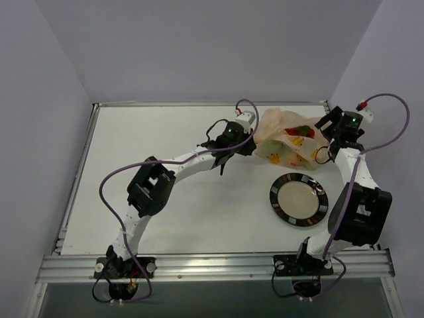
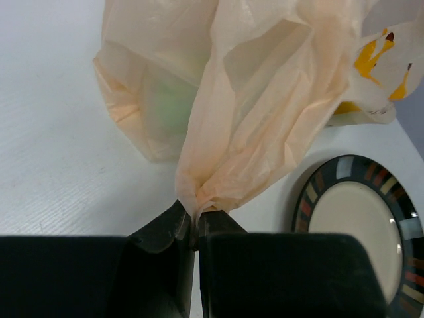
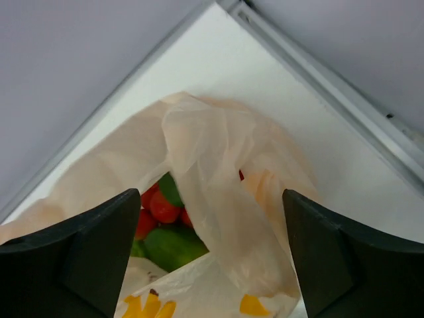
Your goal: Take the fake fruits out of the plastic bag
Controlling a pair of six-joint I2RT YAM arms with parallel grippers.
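Note:
The pale peach plastic bag (image 1: 285, 140) lies at the back right of the table, between both arms. My left gripper (image 2: 195, 222) is shut on a bunched corner of the bag (image 2: 252, 119); a green fruit (image 2: 169, 106) shows faintly through the film. My right gripper (image 3: 212, 218) is open, its fingers (image 3: 99, 245) wide apart over the bag's mouth (image 3: 218, 199). Inside I see red berries (image 3: 159, 207) and a green fruit (image 3: 173, 245). Red shows at the bag's opening in the top view (image 1: 301, 130).
A round plate with a black striped rim (image 1: 299, 199) lies in front of the bag, also in the left wrist view (image 2: 361, 225). The table's back rail (image 3: 318, 73) and right wall are close behind the right gripper.

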